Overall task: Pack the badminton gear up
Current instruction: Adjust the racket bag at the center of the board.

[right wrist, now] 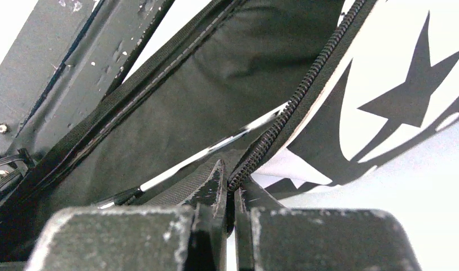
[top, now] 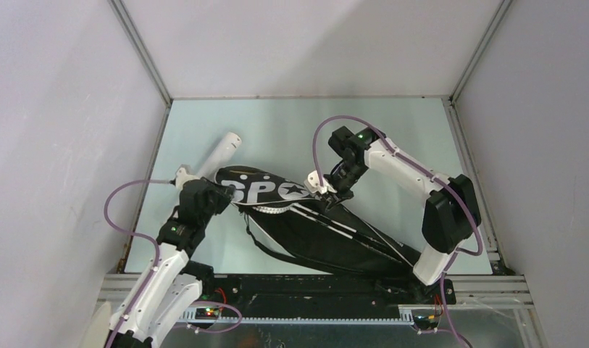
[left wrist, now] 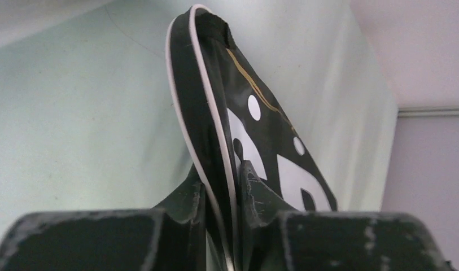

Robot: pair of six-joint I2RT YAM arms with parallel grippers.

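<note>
Pale green desk [top: 291, 123], grey walls all round, arm bases at the bottom of the frame. Black bag [top: 327, 232] lies diagonally: narrow end at lower right by the bases, round lettered end toward centre left.

Left hand [top: 217, 194], centre left, is clamped on the bag's white-piped rim, fingers nearly together with the edge between them. Right hand [top: 326, 190], frame centre, is pinched tight on the zipper [right wrist: 306, 90] edge of the open side. Inside the opening two thin silver racket shafts show, so at least two rackets look packed.

Farther back, upper left, the white tube [top: 222, 151] lies on the desk, outside the bag. Its lower end is hidden behind the left hand.

Step in hand, my read: bag mouth held, either for loading or for zipping; tube not in yet. Next move probably needs one hand steadying the rim while the other fetches the tube or runs the zipper.

Can't tell whether the right hand has the zipper pull or only the tape. Shuttlecocks are not visible. Lettering is partly covered by the arms.
</note>
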